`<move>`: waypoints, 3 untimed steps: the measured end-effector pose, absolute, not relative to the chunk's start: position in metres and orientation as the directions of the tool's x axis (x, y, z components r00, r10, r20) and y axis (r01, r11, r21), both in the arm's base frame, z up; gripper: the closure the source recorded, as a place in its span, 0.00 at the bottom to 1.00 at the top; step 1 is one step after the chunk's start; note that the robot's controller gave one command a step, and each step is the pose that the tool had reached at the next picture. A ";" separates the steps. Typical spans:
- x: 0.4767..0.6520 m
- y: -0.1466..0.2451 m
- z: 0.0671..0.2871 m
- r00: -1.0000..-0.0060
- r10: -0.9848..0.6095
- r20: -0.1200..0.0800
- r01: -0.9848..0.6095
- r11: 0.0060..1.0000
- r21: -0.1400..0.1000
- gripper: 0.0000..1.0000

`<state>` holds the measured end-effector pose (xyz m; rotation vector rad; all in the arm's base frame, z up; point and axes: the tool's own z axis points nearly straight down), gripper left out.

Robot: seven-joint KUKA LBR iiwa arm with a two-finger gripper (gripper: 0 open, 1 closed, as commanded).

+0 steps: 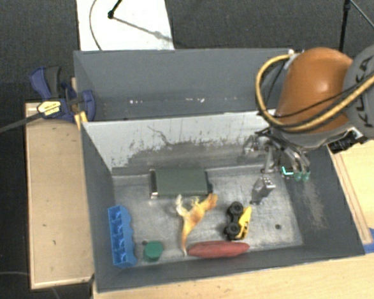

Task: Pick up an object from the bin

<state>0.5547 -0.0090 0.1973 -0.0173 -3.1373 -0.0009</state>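
Yellow-black toy car (238, 221) | just lower-left of end effector (261, 191) | grip: cannot tell

Dark grey textured floor (13, 36) lies all around, a white sheet (140, 7) on it at the top.

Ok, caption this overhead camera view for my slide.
Tool over the right side of the grey bin, nearest a yellow-and-black toy car; red oblong, green cap and blue block lie along the front.

Even, moderate light; pale glare on bin (173, 137) back wall; soft shadows.
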 end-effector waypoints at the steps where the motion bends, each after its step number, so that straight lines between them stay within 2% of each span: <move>1: 0.556 -0.009 0.201 -1.000 0.011 -0.003 0.011 1.000 0.001 0.00; 2: 0.558 0.005 0.171 -0.998 -0.061 -0.010 -0.061 0.998 -0.002 0.00; 3: 0.558 0.021 0.111 -0.955 -0.297 -0.006 -0.297 0.955 -0.001 0.00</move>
